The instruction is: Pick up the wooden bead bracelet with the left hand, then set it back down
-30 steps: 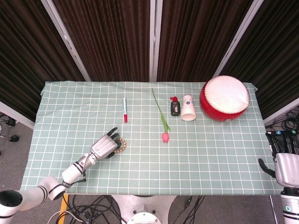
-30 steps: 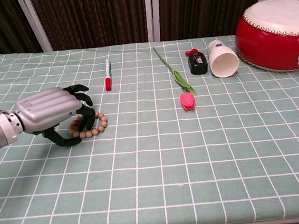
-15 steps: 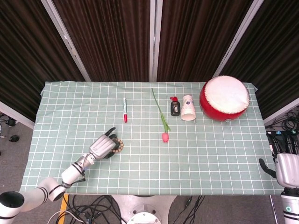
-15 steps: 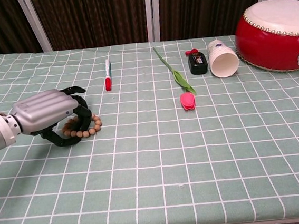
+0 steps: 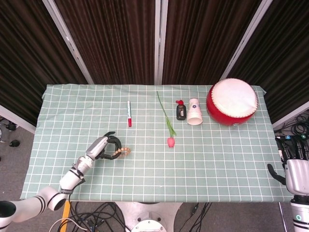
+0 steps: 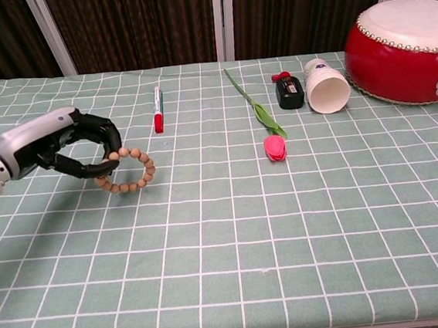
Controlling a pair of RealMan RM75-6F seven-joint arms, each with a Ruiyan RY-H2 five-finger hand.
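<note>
The wooden bead bracelet (image 6: 133, 171) (image 5: 121, 152) hangs as a ring of tan beads from my left hand (image 6: 66, 142) (image 5: 101, 147), lifted slightly above the green checked tablecloth at the left. Dark fingertips pinch its upper left part. My right hand (image 5: 295, 170) stays off the table at the far right edge of the head view, fingers pointing up, nothing in it; the chest view does not show it.
A red marker (image 6: 157, 110) lies behind the bracelet. Mid-table are a pink tulip (image 6: 275, 147) with its long stem, a small black bottle (image 6: 289, 92), a tipped paper cup (image 6: 326, 85) and a red drum (image 6: 405, 50) at the far right.
My left hand has closed on the bracelet, turned and risen, drawing back left. The bracelet has come off the cloth and now dangles from the fingertips. The right hand is unchanged.
</note>
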